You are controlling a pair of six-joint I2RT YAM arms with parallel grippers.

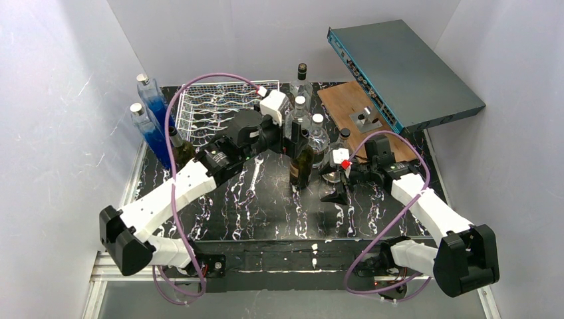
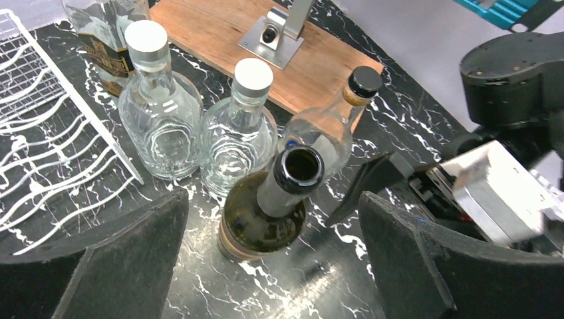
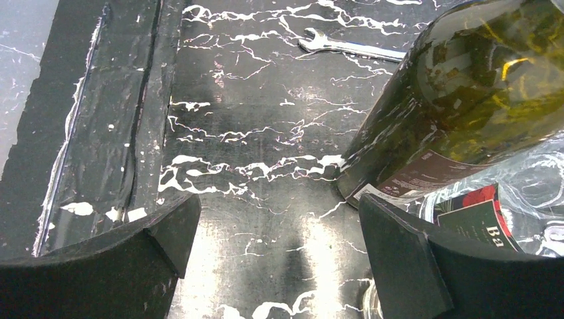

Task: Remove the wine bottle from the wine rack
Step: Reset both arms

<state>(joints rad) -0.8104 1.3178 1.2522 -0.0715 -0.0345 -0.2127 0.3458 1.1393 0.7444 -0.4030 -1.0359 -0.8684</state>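
Since the wine bottle (image 1: 301, 166) stands free right of the wine rack (image 1: 213, 109) and the left gripper (image 2: 273, 206) gapes empty, only withdrawal seems left.

1. A silver-capped clear bottle (image 2: 159, 113) and a second clear bottle (image 2: 238, 133) are seen upright, side by side; a black-capped bottle (image 2: 329, 123) is stood just beside them.
2. A wooden board (image 2: 213, 30) is laid behind them, with a metal bracket (image 2: 278, 30) mounted on it.
3. A flat teal-grey box (image 1: 406, 66) is propped, tilted, over the board's far side.
4. A blue-liquid bottle (image 1: 157, 105) is stood by the left wall, with a nearer blue bottle (image 1: 150, 136) just beside it.
5. A wrench (image 1: 255, 178) is laid flat on the marbled table (image 1: 266, 219).
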